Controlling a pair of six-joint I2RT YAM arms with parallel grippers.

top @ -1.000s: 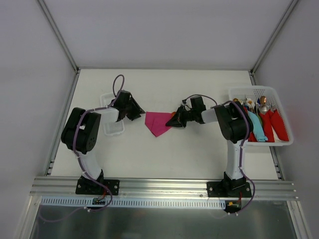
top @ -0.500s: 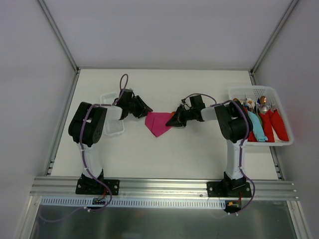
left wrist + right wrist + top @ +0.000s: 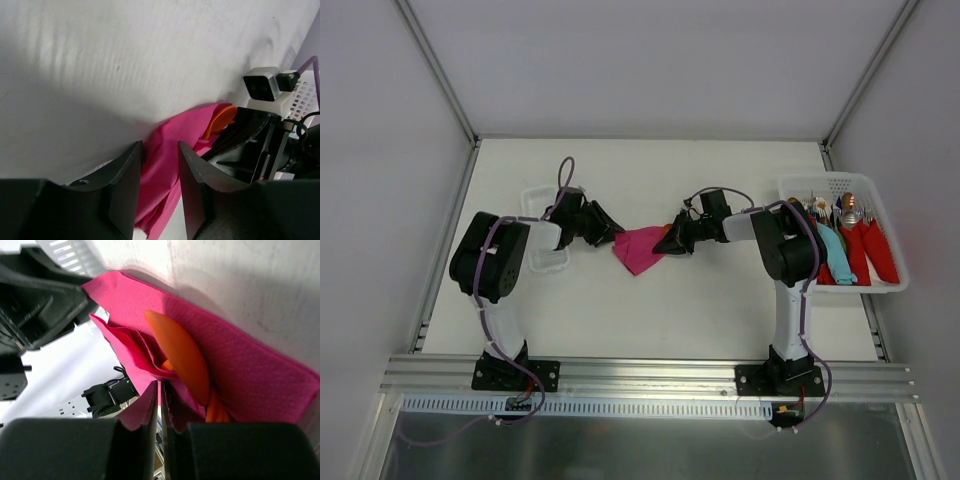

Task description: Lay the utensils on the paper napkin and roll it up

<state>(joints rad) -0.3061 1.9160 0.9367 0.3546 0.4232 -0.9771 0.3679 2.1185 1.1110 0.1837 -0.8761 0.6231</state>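
The magenta-pink paper napkin (image 3: 638,250) lies crumpled at mid-table between both grippers. My left gripper (image 3: 609,228) is open at its left edge. In the left wrist view the napkin (image 3: 165,165) runs between the two spread fingers (image 3: 125,185) of this gripper (image 3: 160,146). My right gripper (image 3: 666,241) is shut on a fold of the napkin (image 3: 240,365) at its right corner, and its jaws (image 3: 160,383) pinch a thin pink layer. The orange spoon (image 3: 180,355) lies inside the fold, and its bowl shows in the left wrist view (image 3: 221,119). More orange (image 3: 217,412) shows beneath; I cannot tell if it is the fork.
A white basket (image 3: 835,185) at the right edge holds metal utensils in red wraps (image 3: 868,250) and a teal wrap (image 3: 834,250). A clear plastic tray (image 3: 546,258) sits under the left arm. Enclosure walls ring the table.
My left gripper has moved right to the napkin's left edge. The napkin's left corner has bunched up and shifted. The right gripper has held still.
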